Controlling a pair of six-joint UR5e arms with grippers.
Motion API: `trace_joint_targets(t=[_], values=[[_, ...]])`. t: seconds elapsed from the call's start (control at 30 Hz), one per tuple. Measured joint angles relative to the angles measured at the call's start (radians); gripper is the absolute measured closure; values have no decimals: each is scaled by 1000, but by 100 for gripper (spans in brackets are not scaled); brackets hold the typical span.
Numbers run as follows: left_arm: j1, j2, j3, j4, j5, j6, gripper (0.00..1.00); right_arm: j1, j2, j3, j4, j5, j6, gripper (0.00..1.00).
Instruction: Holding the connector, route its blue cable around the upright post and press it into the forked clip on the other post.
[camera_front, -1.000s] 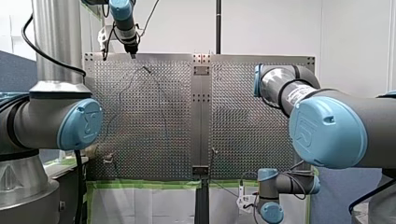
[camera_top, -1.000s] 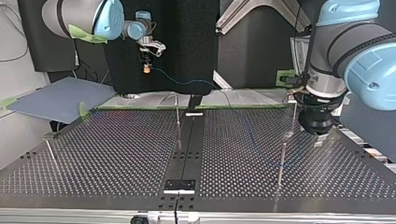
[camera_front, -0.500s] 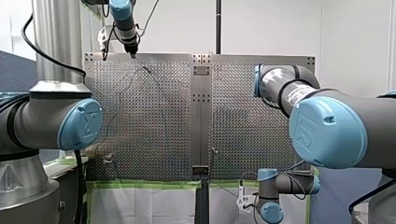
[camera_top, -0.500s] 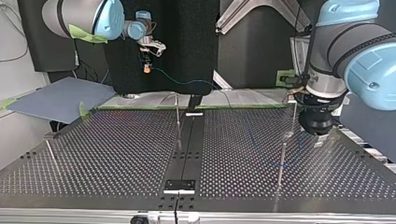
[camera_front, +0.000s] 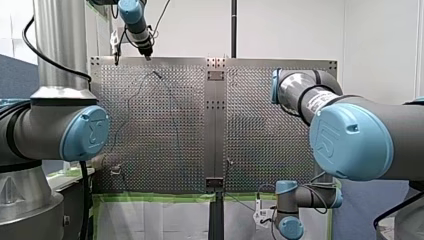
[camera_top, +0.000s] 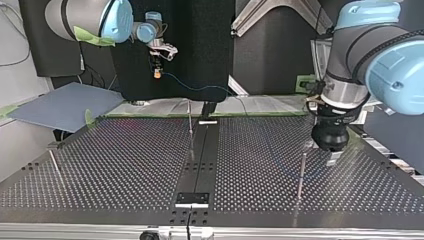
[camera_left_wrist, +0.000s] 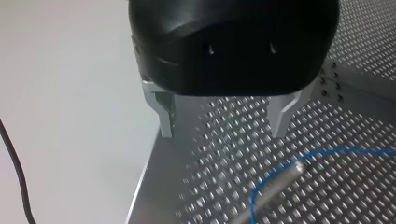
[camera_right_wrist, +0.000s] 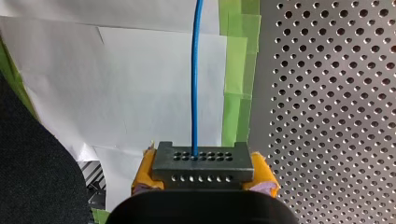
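Observation:
My right gripper (camera_right_wrist: 201, 176) is shut on a dark grey connector (camera_right_wrist: 201, 161), held between its yellow pads (camera_right_wrist: 144, 171). The blue cable (camera_right_wrist: 194, 70) runs straight out from the connector. In the top view this gripper (camera_top: 157, 73) hangs beyond the table's far edge, and the cable (camera_top: 192, 89) sags toward the table. My left gripper (camera_left_wrist: 224, 122) is open, its metal fingers (camera_left_wrist: 166, 116) empty above the perforated plate. An upright post (camera_left_wrist: 275, 186) with the cable (camera_left_wrist: 322, 153) curving around it stands just ahead of them. In the top view that gripper (camera_top: 328, 152) hovers beside the post (camera_top: 301, 172).
Another thin post (camera_top: 190, 120) stands near the table's centre strip (camera_top: 200, 160) and a third post (camera_top: 55, 167) at the top view's left. Green tape and white sheets (camera_right_wrist: 154, 84) lie past the table edge. A blue-grey board (camera_top: 65, 105) rests off the far left corner.
My left gripper has shifted a little leftward and nearer in the top view, closer to the post. My right gripper with the connector has stayed put.

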Motion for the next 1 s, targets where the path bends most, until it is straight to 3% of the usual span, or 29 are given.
trace_joint_targets(t=[0.33,0.63,0.83,1.0], values=[[-13,0,-63,79,79,-57,2,0,0,0,-1,0,0,100],[-37,1,-134,151,150,-4,2,0,0,0,-2,0,0,100],[-55,1,-181,198,139,43,2,0,0,0,-1,0,0,100],[-77,0,-210,243,103,88,2,0,0,0,-1,0,0,100]])
